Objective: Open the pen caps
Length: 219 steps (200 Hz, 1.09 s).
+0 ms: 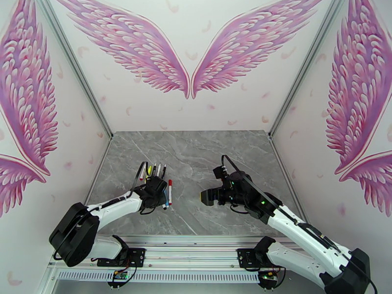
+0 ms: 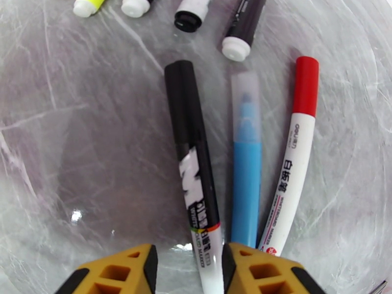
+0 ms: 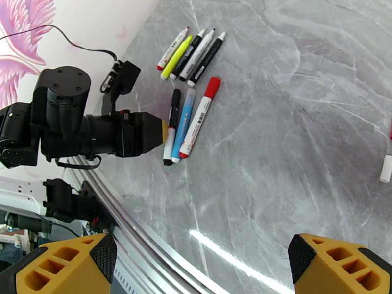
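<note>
The grey marble tabletop (image 1: 206, 153) carries everything. My right jaws hang wide open and empty, well to the right of the black marker (image 2: 193, 158). My left jaws stand partly closed, one on each side of that marker's white tail end. A gap shows on one side, so I judge it not yet gripped. Just beside the black marker lie a blue pen (image 2: 246, 187) and a whiteboard marker (image 2: 291, 177); beyond its cap end lies a row of pens (image 3: 191, 52). The black cap (image 2: 182, 94), clear cap (image 2: 245, 106) and red cap (image 2: 306, 86) are all on, but the pens in the row are already open.
</note>
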{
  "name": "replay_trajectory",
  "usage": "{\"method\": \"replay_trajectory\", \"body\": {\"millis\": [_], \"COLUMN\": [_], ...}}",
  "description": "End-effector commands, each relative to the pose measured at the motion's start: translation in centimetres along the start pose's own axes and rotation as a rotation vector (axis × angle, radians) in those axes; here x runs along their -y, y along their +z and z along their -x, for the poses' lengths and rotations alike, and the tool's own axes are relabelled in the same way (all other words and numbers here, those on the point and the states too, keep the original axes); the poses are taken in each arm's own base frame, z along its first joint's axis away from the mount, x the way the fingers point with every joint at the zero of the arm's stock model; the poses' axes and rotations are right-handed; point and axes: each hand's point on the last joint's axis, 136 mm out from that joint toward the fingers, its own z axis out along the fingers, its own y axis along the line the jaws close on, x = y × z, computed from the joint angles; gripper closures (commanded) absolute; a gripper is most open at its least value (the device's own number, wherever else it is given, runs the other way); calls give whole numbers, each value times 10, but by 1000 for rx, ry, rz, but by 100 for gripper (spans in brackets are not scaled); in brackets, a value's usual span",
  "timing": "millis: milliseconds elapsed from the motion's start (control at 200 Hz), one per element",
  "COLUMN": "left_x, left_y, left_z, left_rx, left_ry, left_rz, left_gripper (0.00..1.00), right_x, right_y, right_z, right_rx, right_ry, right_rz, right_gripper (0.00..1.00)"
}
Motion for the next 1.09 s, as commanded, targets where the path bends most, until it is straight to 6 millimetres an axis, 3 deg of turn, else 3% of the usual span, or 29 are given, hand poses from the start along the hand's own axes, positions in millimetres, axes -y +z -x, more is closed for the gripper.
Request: {"method": "replay_trajectory", "body": {"millis": [0, 630, 1089], "left_x": [-4, -12, -35], "left_y": [7, 17, 22], "left_z": [-5, -2, -3], "left_rx": [-22, -47, -57], "left_ry": [8, -14, -13], "left_rz": [-1, -10, 76], "left_gripper": [58, 58, 72], "right_x": [4, 7, 8], "right_y": [1, 4, 8], "right_z": [-4, -7, -7], "right_rx": [-8, -28, -38], "right_ry": [8, 7, 4], "right_rz": [-25, -37, -43], "right_gripper": [1, 1, 1]}}
